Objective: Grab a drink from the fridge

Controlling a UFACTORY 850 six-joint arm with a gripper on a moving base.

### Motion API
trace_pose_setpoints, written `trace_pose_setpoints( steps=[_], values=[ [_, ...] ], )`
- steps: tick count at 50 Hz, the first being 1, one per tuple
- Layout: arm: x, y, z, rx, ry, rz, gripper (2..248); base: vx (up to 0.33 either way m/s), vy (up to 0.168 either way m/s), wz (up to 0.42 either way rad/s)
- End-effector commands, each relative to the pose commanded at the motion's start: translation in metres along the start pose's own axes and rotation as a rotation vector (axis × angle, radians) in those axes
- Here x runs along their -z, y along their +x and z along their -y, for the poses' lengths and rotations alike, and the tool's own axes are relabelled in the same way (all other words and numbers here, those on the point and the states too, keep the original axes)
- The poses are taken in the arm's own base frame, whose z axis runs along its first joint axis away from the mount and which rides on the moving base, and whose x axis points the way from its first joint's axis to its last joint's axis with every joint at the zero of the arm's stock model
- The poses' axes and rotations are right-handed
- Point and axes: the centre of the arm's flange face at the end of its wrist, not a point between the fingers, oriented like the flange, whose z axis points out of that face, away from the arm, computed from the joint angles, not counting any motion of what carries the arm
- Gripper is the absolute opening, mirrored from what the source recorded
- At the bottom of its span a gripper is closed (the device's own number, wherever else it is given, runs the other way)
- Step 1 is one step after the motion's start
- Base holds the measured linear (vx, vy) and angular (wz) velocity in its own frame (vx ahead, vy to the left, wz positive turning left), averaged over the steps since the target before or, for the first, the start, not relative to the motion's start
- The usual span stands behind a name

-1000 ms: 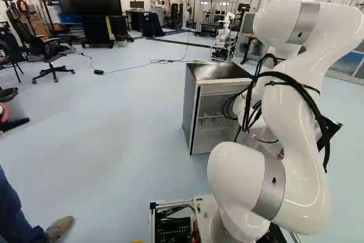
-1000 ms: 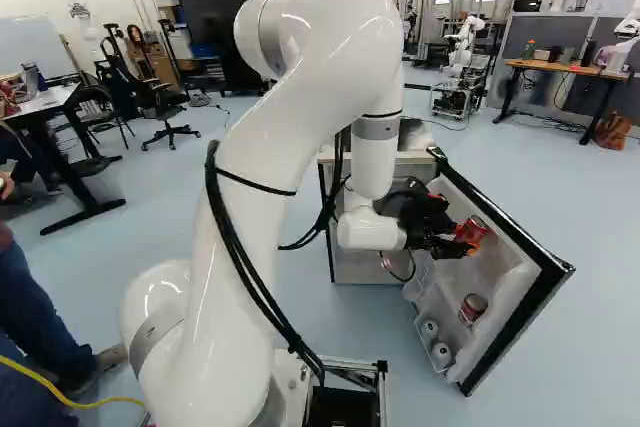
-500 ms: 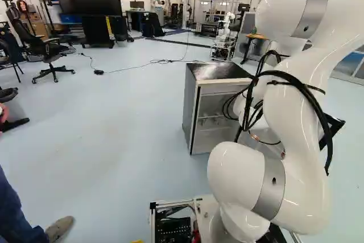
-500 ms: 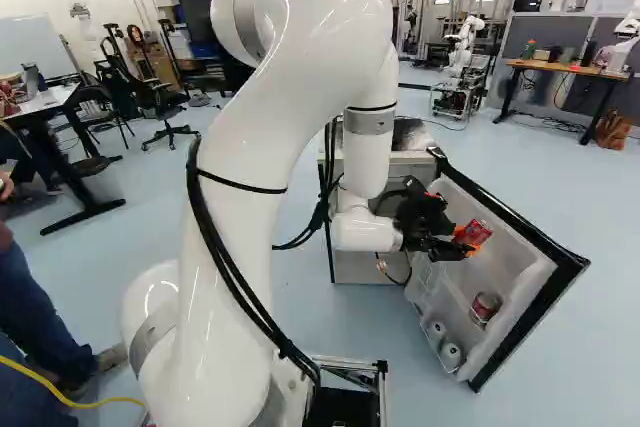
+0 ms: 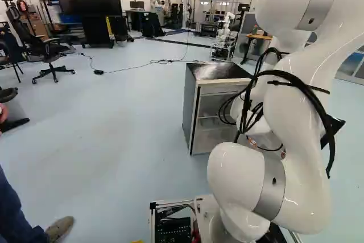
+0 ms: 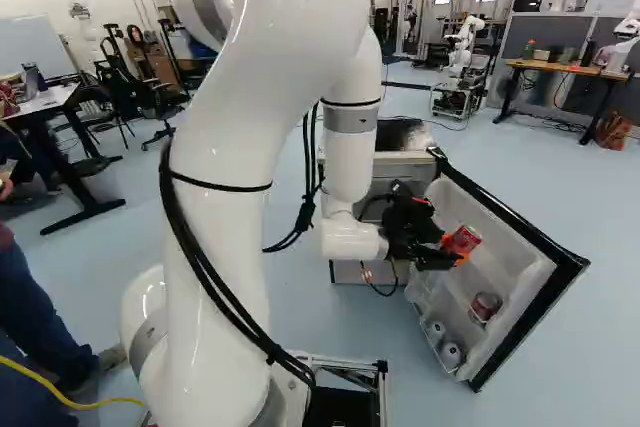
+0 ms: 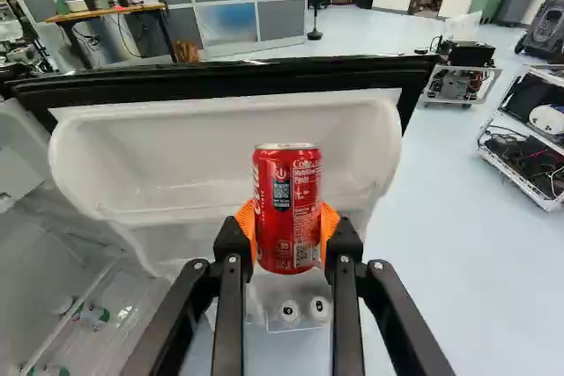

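Note:
In the right base view my gripper (image 6: 450, 251) is at the inner side of the open fridge door (image 6: 515, 262), with a red can (image 6: 463, 238) at its tips. The wrist view shows the gripper (image 7: 287, 228) shut on the upright red can (image 7: 287, 204), one orange pad against each side. Beyond the can lies the door's white upper bin (image 7: 167, 160), which looks empty. Another red can (image 6: 485, 307) stands lower in the door. The fridge body (image 5: 219, 109) shows left of my arm in the left base view.
Two white-topped containers (image 6: 452, 355) sit in the door's lowest bin. The door's black edge (image 6: 560, 267) juts out toward the base's right. Another robot (image 6: 463, 45) stands farther back, near a wooden desk (image 6: 570, 69). A person's leg (image 6: 40, 312) is at the left.
My arm has drawn the gripped can back toward the left of the right base view, away from the door. Earlier in this second the door swung slightly wider. The base has stayed put.

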Motion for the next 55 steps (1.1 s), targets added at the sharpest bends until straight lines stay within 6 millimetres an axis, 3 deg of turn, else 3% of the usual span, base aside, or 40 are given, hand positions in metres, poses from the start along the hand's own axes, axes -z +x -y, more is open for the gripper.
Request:
trace_pose_setpoints(
  steps=[23,55],
  values=[
    [0.05,0.011,0.008,0.018,0.117,-0.021,92,0.0,0.0,0.0],
    [0.101,0.025,0.047,0.057,0.399,-0.07,92,0.0,0.0,0.0]
  ],
)
